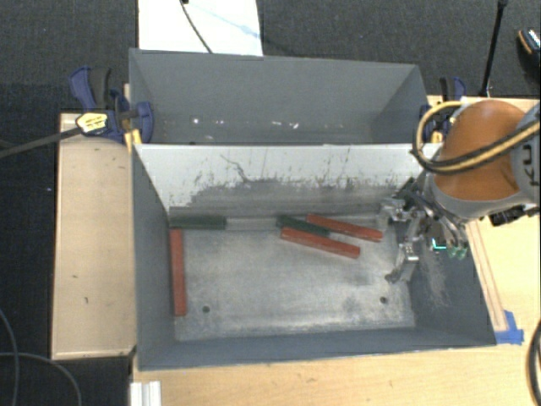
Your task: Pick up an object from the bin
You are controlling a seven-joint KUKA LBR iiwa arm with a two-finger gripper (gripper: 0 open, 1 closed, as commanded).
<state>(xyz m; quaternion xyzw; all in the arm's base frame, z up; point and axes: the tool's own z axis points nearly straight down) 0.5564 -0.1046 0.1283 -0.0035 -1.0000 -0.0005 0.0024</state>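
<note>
My gripper hangs low at the bin's right side, just above the floor near the right wall. Nothing shows in it. The nearest things lie to its left, by the back wall: a red bar lying slightly slanted, a second red bar just behind it, and a dark green bar tucked against their left ends. The gripper stands apart from the right ends of these bars by a short gap.
A red bar lies lengthwise along the left wall. A dark green bar lies along the back wall at the far left. The arm with its orange cover reaches in over the right rim.
</note>
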